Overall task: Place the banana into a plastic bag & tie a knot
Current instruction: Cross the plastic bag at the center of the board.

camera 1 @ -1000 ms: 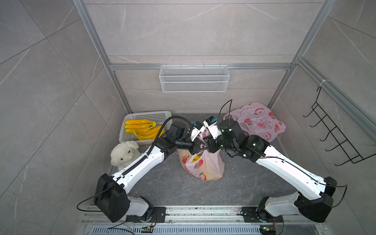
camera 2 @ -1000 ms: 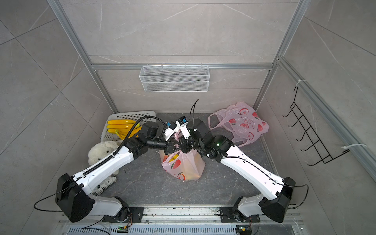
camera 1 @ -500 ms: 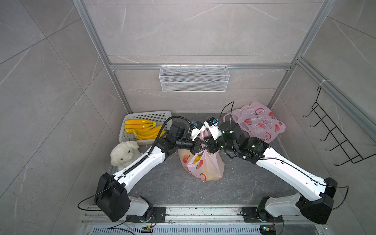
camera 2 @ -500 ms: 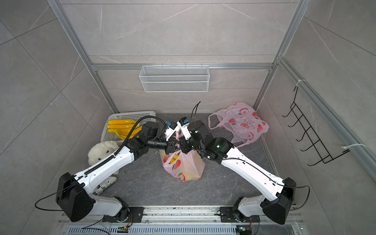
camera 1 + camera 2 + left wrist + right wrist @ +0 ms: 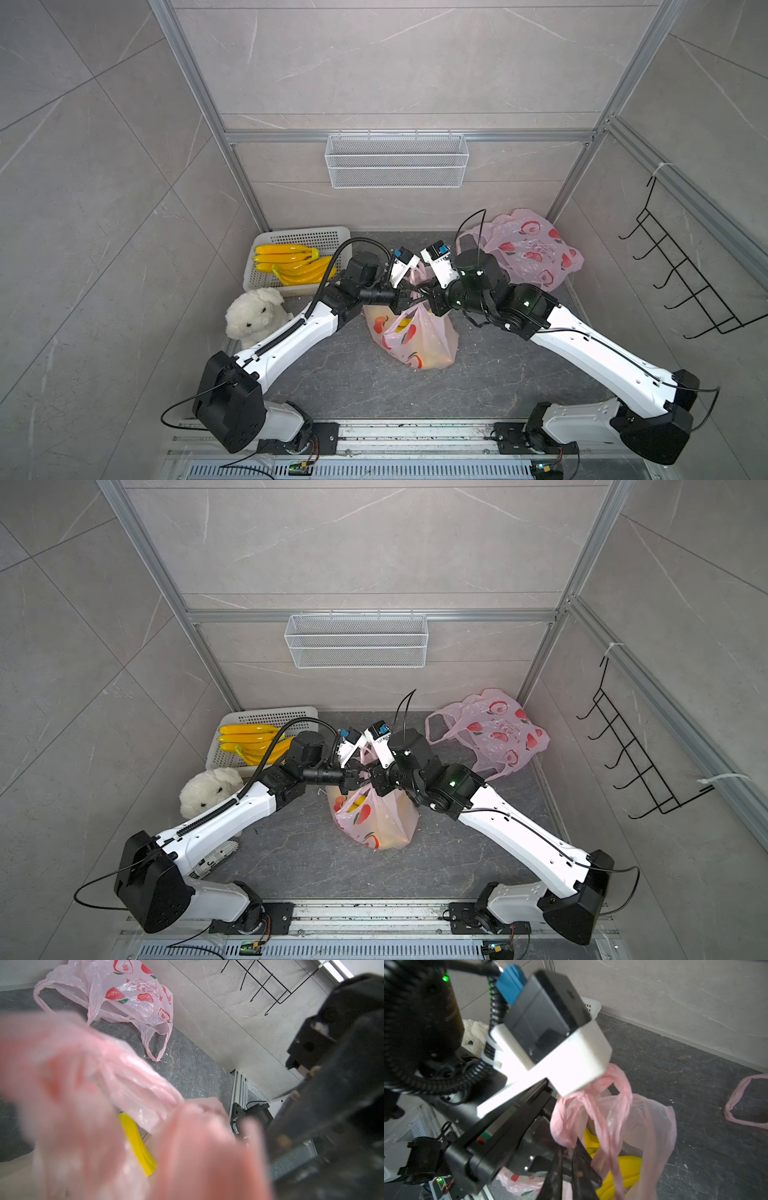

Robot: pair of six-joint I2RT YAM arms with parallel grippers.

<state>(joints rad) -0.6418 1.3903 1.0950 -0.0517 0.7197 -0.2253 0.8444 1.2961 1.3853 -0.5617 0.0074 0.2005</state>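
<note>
The pink translucent plastic bag [image 5: 419, 347] printed with red fruit stands on the dark grey marbled tabletop [image 5: 353, 382], midway between the two arms. The yellow banana [image 5: 620, 1169] lies inside it, showing through the film in both top views and at the open mouth in the left wrist view [image 5: 137, 1142].

The two arms meet just above the bag's gathered top. The left tool [image 5: 408, 297] is closed, and the bag's twisted handles bunch up right at it [image 5: 583, 1095]. The right tool [image 5: 568, 1151] faces it from the other side. Its two dark fingers [image 5: 583, 1167] stand a little apart with a narrow gap, and the crumpled plastic touches their tips. Whether they pinch it cannot be told.

At the back left a white perforated plastic basket [image 5: 291, 240] holds more yellow bananas [image 5: 291, 266], and a white plush toy [image 5: 253, 311] sits just in front of it. A second pink printed bag [image 5: 528, 249] lies crumpled in the back right corner.
</note>
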